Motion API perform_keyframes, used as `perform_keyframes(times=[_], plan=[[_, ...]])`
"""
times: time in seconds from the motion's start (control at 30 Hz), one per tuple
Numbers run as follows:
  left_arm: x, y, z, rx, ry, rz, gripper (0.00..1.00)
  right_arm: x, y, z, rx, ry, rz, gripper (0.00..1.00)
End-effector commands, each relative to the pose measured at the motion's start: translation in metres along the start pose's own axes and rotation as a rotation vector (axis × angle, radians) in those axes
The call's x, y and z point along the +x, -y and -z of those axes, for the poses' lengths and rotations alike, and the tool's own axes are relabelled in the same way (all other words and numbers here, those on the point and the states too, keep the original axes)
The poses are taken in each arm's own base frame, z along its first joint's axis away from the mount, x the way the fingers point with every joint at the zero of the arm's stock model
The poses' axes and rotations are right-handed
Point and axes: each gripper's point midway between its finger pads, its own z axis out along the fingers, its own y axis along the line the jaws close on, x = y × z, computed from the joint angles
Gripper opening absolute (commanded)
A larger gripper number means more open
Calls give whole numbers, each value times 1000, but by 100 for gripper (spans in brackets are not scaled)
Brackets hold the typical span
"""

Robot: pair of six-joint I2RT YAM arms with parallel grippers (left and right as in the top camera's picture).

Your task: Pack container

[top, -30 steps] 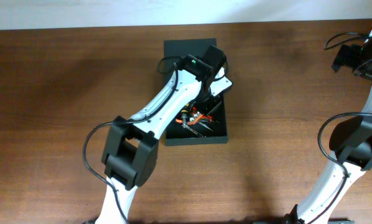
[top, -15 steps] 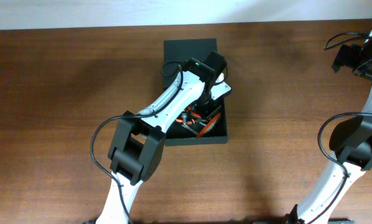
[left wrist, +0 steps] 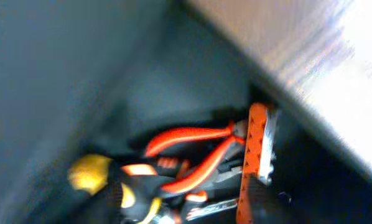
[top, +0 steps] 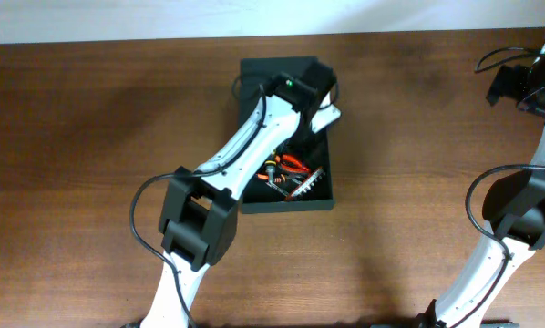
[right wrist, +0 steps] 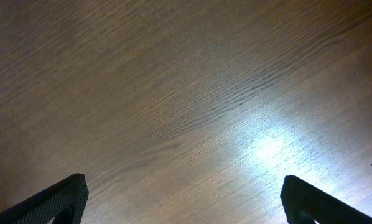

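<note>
Container, dark and matte, sat on the brown wooden desk directly under the left jaws, well apart from the right jaws. The left arm stretched diagonally over the box from the desk's near edge. Its black wrist head hung above the box's far half and hid the jaws from the overhead camera. The left wrist camera was blurred and showed no clear fingertip, but the left jaws were apart.

Just below the left jaws, in the open near half of the box, lay a small heap of hand tools. Pliers with orange-red handles rested in the middle of the heap. In the left wrist view those handles crossed in front of an upright orange-and-silver strip, touching it or nearly so. A rounded yellow-and-black handle lay on the other side of them. The box's dark inner wall filled the space beside the tools. A pale, out-of-focus band ran across the upper right corner of that view; what it was could not be made out.

The right arm stood at the desk's far right side. The right jaws were spread wide, gripping nothing, with one dark tip at each lower corner of the right wrist view. Below them lay only bare wood grain with a bright patch of glare.
</note>
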Motion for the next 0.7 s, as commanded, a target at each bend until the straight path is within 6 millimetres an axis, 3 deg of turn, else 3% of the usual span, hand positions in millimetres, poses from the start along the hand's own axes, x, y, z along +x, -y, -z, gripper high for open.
perform_keyframes(times=[0.0, 0.03, 0.1, 0.23, 0.37, 0.4, 0.43, 0.57, 0.67], plan=[[-30, -29, 48, -136, 115, 17, 93, 0, 7, 9, 13, 22, -7, 99], [-36, -39, 66, -179, 147, 28, 99, 0, 7, 9, 13, 22, -7, 99], [-37, -57, 88, -236, 170, 52, 99, 0, 7, 9, 13, 22, -7, 99], [-15, -103, 118, -340, 155, 186, 99, 0, 7, 9, 13, 22, -7, 99], [28, -158, 135, -393, 127, 483, 99, 0, 7, 9, 13, 22, -7, 99], [33, -163, 136, -395, 123, 515, 99, 0, 7, 9, 13, 22, -7, 99], [51, -179, 140, -402, 109, 613, 99, 0, 7, 9, 13, 22, -7, 99], [98, -211, 147, -415, 54, 842, 99, 0, 7, 9, 13, 22, -7, 99], [124, -219, 144, -346, 20, 965, 99, 0, 7, 9, 13, 22, -7, 99]])
